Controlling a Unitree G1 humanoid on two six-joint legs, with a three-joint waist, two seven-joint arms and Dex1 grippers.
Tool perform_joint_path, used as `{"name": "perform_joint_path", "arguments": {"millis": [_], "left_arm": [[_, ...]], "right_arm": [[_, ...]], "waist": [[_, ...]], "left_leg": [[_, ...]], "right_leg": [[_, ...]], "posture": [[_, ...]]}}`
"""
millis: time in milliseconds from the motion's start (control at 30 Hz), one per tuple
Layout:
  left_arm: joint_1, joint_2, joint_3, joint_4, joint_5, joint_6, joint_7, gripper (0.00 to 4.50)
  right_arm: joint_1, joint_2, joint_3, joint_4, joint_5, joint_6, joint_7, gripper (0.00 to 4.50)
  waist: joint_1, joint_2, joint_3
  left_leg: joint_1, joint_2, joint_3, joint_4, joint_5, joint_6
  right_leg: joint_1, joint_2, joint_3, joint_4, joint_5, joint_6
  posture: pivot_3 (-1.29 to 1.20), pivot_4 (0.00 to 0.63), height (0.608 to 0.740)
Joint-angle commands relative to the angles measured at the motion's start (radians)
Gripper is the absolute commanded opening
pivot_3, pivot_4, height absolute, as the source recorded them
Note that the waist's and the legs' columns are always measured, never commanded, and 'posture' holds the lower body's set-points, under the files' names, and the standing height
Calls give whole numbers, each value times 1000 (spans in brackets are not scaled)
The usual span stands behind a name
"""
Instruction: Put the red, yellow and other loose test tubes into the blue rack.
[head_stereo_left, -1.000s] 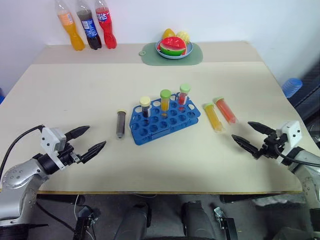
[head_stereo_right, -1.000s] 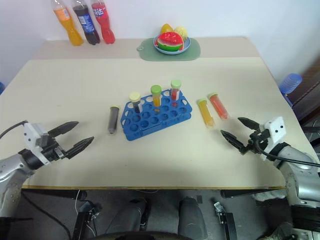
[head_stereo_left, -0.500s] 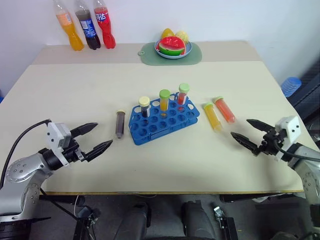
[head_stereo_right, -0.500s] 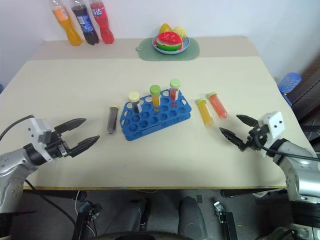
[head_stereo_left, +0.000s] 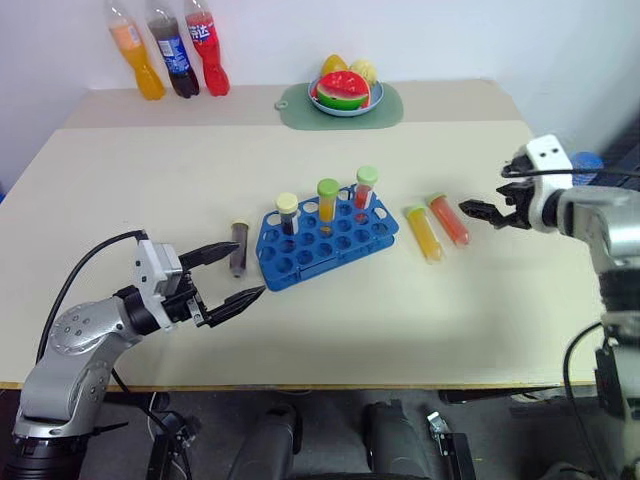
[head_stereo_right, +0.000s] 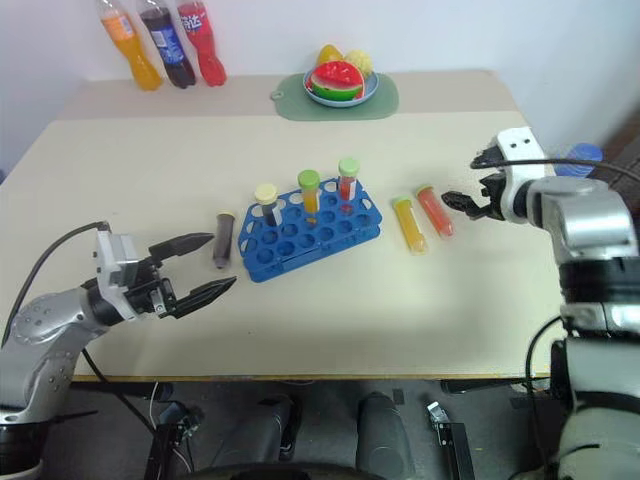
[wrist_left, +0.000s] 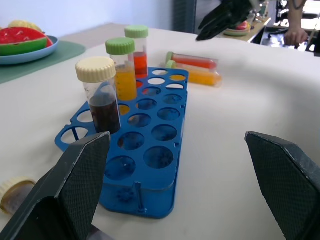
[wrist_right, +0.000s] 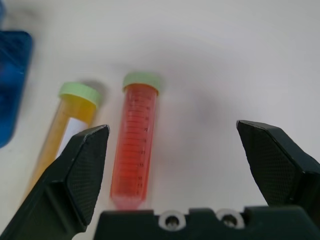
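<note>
lying flat on the counter (head_stereo_left: 300, 340): red tube (head_stereo_left: 450, 220) and yellow tube (head_stereo_left: 424, 233) side by side right of blue rack (head_stereo_left: 330, 240), brown tube (head_stereo_left: 239, 248) just left of it. right gripper (head_stereo_left: 478, 212) fingers wide near red tube; left gripper (head_stereo_left: 232, 274) fingers wide near rack, holding nothing.

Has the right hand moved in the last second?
Yes. The right hand has risen and gone forward, from just in front of the lying tubes to beside the red tube.
</note>
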Motion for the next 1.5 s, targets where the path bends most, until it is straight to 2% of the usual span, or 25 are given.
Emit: {"name": "perform_joint_path", "arguments": {"millis": [33,233,467,567,733,767,933,1000,1100,1167,1233,1367,1500], "left_arm": [[15,-7,0,-57,-13,13,19,4473],[82,-17,9,-111,-7,22,54,4473],[138,-32,20,-170,-21,35,98,4473],[154,-27,30,-180,-22,40,106,4500],[162,-24,40,-185,-26,44,110,4500],[161,-24,40,-185,-25,44,110,4500],[138,-36,26,-174,-21,41,115,4500],[130,-39,21,-166,-16,37,114,4500],[115,-47,16,-147,-7,31,111,4500],[98,-56,4,-123,3,23,109,4500],[72,-68,-22,-103,22,11,106,4500],[19,-88,-55,-58,35,4,98,4500],[-13,-92,-64,-30,36,0,89,4500]], "right_arm": [[-137,24,68,211,-73,-31,71,4500],[-325,116,122,533,-157,-134,137,4500],[-383,203,148,722,-258,-263,150,4500],[-396,222,138,768,-288,-316,119,3689],[-405,228,142,801,-337,-384,106,1082],[-405,228,136,803,-340,-393,99,784],[-391,195,122,793,-367,-503,53,771],[-371,175,61,767,-325,-614,14,771],[-334,159,-90,713,-186,-692,95,771],[-242,171,-206,596,-58,-827,212,771],[-140,194,-260,448,19,-882,280,771],[65,294,-304,105,140,-866,269,771],[234,432,-299,-108,221,-884,231,771]], "waist": [[-1,0,0],[-7,0,0],[-5,1,0],[-6,1,0],[-6,1,0],[-6,1,0],[-6,1,0],[-4,2,0],[-5,2,0],[-5,1,0],[-5,2,0],[-8,2,0],[-8,2,0]], "left_leg": [[0,0,0,0,0,0],[0,0,1,0,1,-1],[0,0,1,0,1,-1],[0,0,1,0,1,-1],[0,0,1,0,1,-2],[0,0,1,0,1,-2],[0,0,1,0,1,-2],[0,0,1,0,1,-3],[0,0,1,-1,2,-3],[0,0,1,-1,1,-3],[1,0,1,0,1,-2],[1,2,1,1,1,-2],[1,3,0,0,1,-3]], "right_leg": [[0,0,0,0,0,0],[-1,0,0,1,0,0],[-2,1,1,1,0,0],[-2,1,1,2,0,0],[-2,1,1,2,0,0],[-2,1,1,2,0,0],[-2,2,1,2,0,0],[-2,2,1,2,0,-1],[-2,2,1,2,0,0],[-1,2,1,1,0,0],[-1,3,1,1,0,0],[-1,4,2,3,1,-1],[-2,5,2,3,1,-2]], "posture": [[0,150,740],[0,150,740],[0,150,740],[0,150,740],[0,150,740],[0,150,740],[0,150,740],[0,150,740],[0,150,740],[0,150,740],[0,150,740],[0,150,740],[0,150,740]]}}
